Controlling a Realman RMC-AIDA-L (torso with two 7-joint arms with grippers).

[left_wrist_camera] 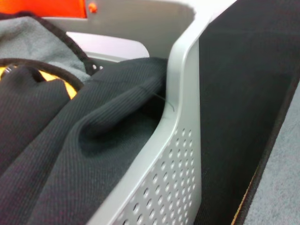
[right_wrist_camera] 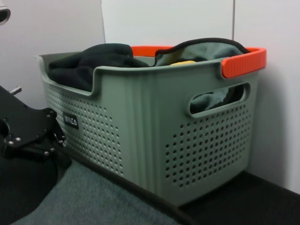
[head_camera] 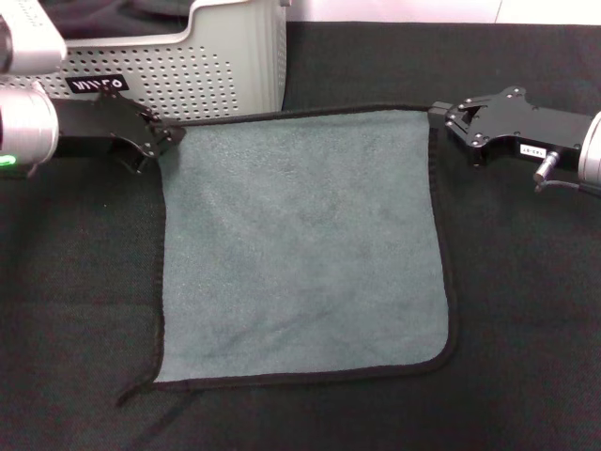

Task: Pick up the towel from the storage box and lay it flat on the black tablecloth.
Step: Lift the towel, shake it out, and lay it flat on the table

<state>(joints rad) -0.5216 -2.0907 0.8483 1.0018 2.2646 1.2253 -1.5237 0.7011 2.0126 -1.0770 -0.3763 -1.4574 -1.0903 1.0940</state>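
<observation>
Towel's far edge was held up off black tablecloth (head_camera: 526, 310), nearly done; left gripper (head_camera: 161, 141) and right gripper (head_camera: 449, 120) pinched its 10 and 2 o'clock corners, release left.

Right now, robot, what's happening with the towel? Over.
Left gripper and right gripper at the towel's far corners. Towel with far edge held up off black tablecloth, grey-teal up. Storage box behind.

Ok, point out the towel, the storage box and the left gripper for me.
towel (head_camera: 300, 244): head view, middle of its grey-teal face.
storage box (head_camera: 202, 80): head view, perforated front wall.
left gripper (head_camera: 161, 141): head view, fingertips at the towel's far corner.
</observation>
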